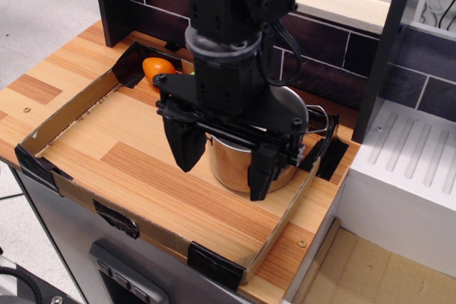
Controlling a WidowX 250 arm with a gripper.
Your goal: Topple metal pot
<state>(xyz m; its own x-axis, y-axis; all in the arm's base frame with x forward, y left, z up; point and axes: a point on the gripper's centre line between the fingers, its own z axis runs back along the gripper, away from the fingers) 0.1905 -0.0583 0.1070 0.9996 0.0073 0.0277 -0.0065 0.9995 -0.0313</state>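
Note:
The metal pot [235, 165] is a shiny steel cylinder standing upright at the right side of the cardboard-walled tray [78, 115]. A thin wire handle [324, 120] shows on its right side. Most of the pot is hidden behind my black gripper [222, 165], which hangs directly over and in front of it. The jaws stand apart, one finger [185, 144] left of the pot and the other finger [262, 172] in front of its right part. The gripper is open and I cannot tell whether the fingers touch the pot.
An orange toy fruit [157, 67] lies in the tray's far corner, with a sliver of green [189, 72] beside it behind the arm. A dark brick wall [320, 51] stands behind. A white drainboard [413, 154] is at the right.

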